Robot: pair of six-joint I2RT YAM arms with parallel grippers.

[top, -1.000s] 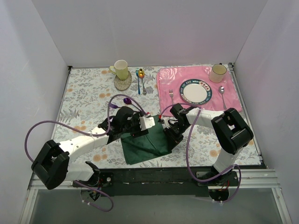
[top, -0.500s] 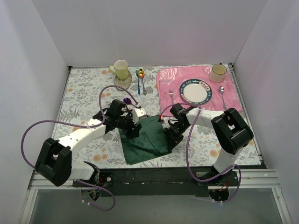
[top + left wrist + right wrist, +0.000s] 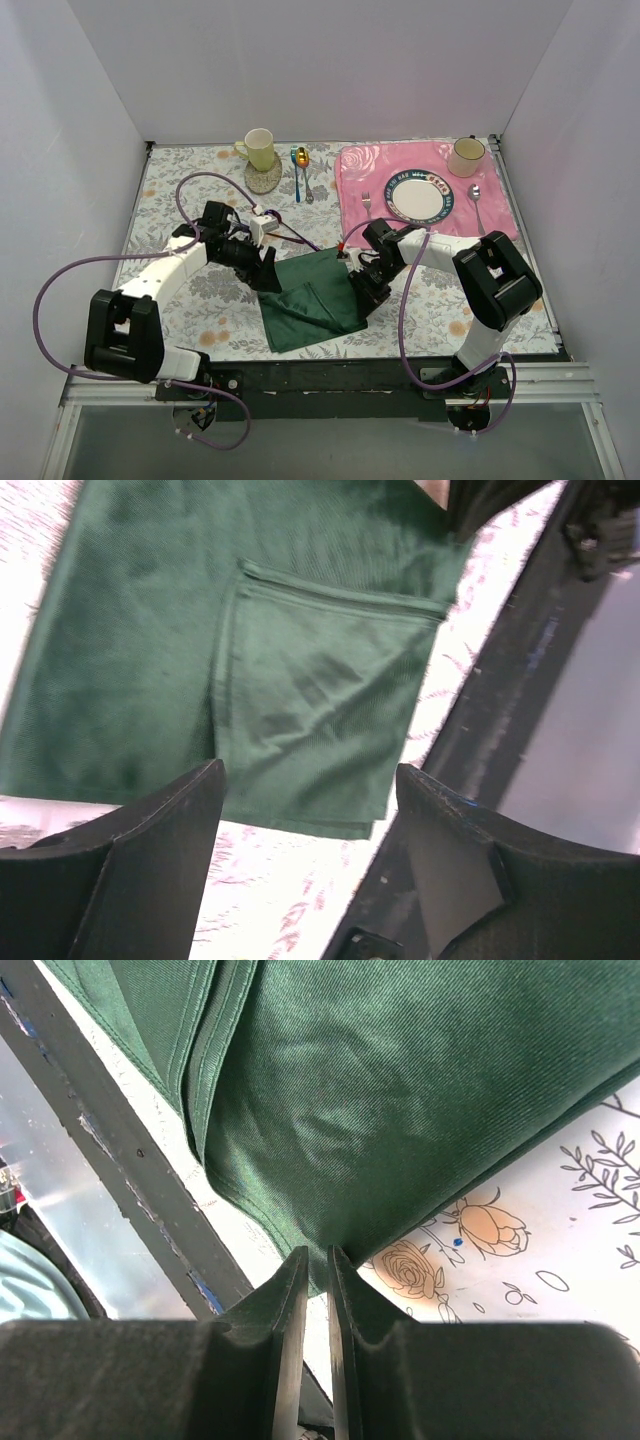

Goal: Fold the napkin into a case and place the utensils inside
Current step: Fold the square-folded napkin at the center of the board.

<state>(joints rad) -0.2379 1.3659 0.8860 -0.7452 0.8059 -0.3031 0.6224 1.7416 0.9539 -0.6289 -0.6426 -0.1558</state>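
Note:
The dark green napkin [image 3: 315, 300] lies partly folded on the flowered table near the front edge. One flap is folded over it [image 3: 320, 710]. My left gripper [image 3: 268, 277] is open and empty above the napkin's left edge, and its wrist view shows its fingers [image 3: 130, 880] spread above the napkin. My right gripper [image 3: 362, 290] is shut on the napkin's right edge, and its wrist view shows the cloth [image 3: 400, 1090] pinched between the fingertips [image 3: 318, 1265]. The handles of the purple spoon and fork show just right of the left wrist.
A pale mug on a coaster [image 3: 260, 150] and blue and gold spoons [image 3: 300, 170] stand at the back. A pink placemat [image 3: 360, 190] at the back right holds a plate [image 3: 417, 195], a silver fork [image 3: 367, 207], a silver spoon [image 3: 476, 200] and a cup [image 3: 466, 155]. The black table edge [image 3: 350, 375] runs along the front.
My left gripper has drawn back left and now stands open above the napkin's left edge. More of the cloth shows, with a flap lying folded. The right arm has held still.

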